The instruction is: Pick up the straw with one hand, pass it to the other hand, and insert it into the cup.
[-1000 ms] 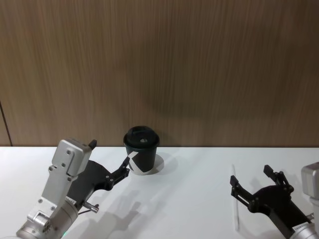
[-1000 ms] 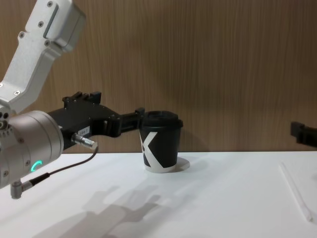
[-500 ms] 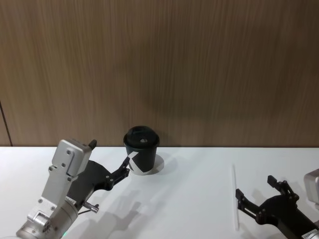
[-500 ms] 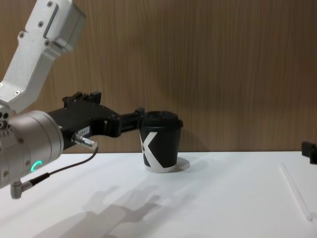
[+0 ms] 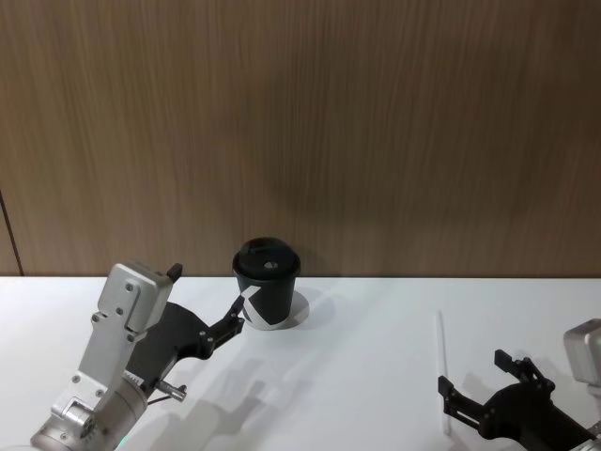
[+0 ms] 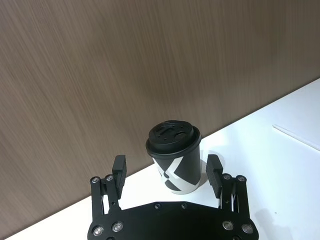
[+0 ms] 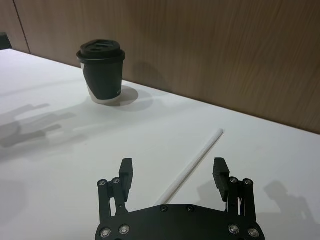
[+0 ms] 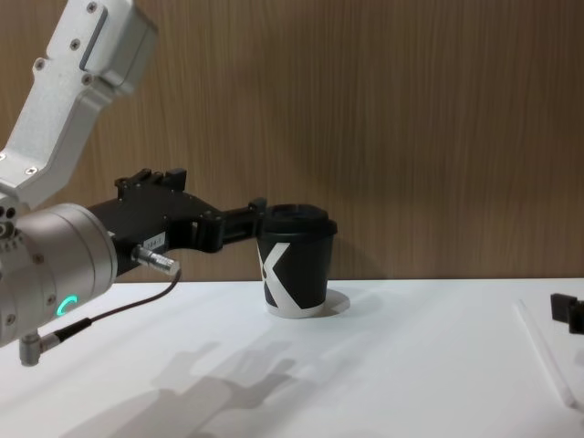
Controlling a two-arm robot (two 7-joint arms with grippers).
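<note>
Head view: straw [image 5: 440,357] lying flat near the table's [image 5: 357,366] right front corner.
Right gripper [image 5: 472,373] is at its near end, fingers spread (no grip); cup [image 5: 268,293] stands upright near the back edge, with the spread left gripper [image 5: 207,289] just beside it.

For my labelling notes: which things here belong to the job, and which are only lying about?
Job: straw; cup; right gripper, open at the straw; left gripper, open near the cup.
Not the job: table; wooden wall.
</note>
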